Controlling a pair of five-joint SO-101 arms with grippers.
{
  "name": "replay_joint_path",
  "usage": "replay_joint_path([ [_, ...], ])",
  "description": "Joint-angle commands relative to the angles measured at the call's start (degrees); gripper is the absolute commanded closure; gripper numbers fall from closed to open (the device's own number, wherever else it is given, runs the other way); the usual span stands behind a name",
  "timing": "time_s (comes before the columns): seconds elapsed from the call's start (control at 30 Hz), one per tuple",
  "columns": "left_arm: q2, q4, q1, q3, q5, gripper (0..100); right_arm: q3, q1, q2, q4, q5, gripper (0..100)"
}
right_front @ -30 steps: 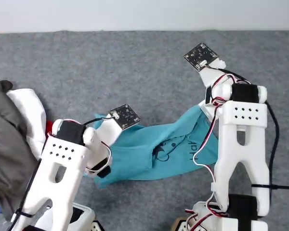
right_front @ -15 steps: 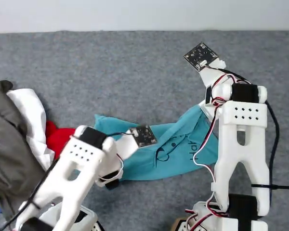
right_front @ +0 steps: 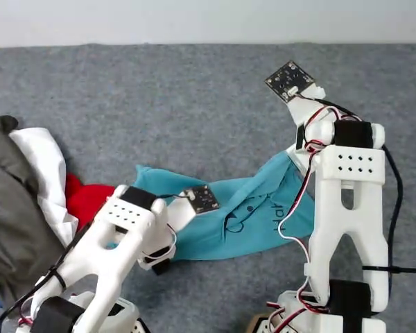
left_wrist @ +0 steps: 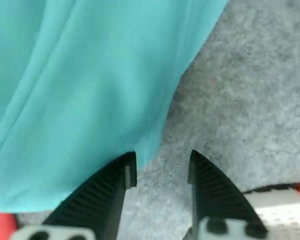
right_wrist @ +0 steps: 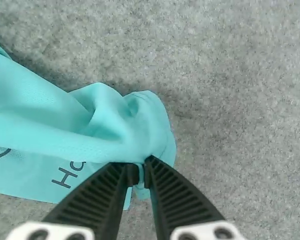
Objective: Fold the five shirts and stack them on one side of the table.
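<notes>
Firstly, right fingers [right_wrist: 162,192]: pressed together on a bunched fold of the teal shirt [right_wrist: 50,130], with a pinch of cloth caught between their tips.
left fingers [left_wrist: 107,192]: parted with a moderate gap and holding nothing. One black finger lies over the shirt's hem and the other stands over the bare desk [left_wrist: 250,100]. The hem's edge runs into the gap between them.
teal shirt [right_front: 249,194]: unfolded and creased, stretched across the middle of the desk between the two arms, dark print facing up near the right arm. Its right-hand corner is drawn up to a peak beside that arm's wrist.
left arm [right_front: 118,236]: white, coming in from the near left corner, its wrist over the left part of the teal shirt and its camera board [right_front: 201,199] above the cloth.
right arm [right_front: 347,201]: white, standing along the right side of the desk and covering the shirt's right edge, with wires [right_front: 301,201] running down its side.
pile at the left edge: a grey garment [right_front: 14,208], a white garment [right_front: 48,173] and a red garment [right_front: 87,198], heaped together unfolded. The red one is nearest the teal shirt's left end.
desk [right_front: 194,104]: grey, with a felt-like cover; a pale wall [right_front: 194,21] runs along its far edge.
</notes>
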Motion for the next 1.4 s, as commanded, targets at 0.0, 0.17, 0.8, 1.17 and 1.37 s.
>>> replay_joint_path([
  [0.0, 0.09, -4.66, -0.09, 1.80, -0.62, 82, -0.44, 0.66, -0.75, -0.84, 0.18, 98.8],
  [0.17, 0.18, -9.49, -0.18, 4.79, 0.79, 82, -0.44, 0.66, -0.75, -0.84, 0.18, 98.8],
  [0.8, -0.70, -12.84, -0.18, 7.08, 1.32, 99, -0.70, 0.66, -0.84, -0.84, 0.18, 98.8],
  [1.17, -15.82, 8.70, -5.54, -19.74, 1.32, 99, -0.79, 0.31, -6.99, -0.84, 0.26, 98.8],
  [1.37, -18.02, 15.47, -10.64, -32.92, 1.14, 99, -0.79, 0.57, -12.79, -0.84, 0.35, 98.8],
])
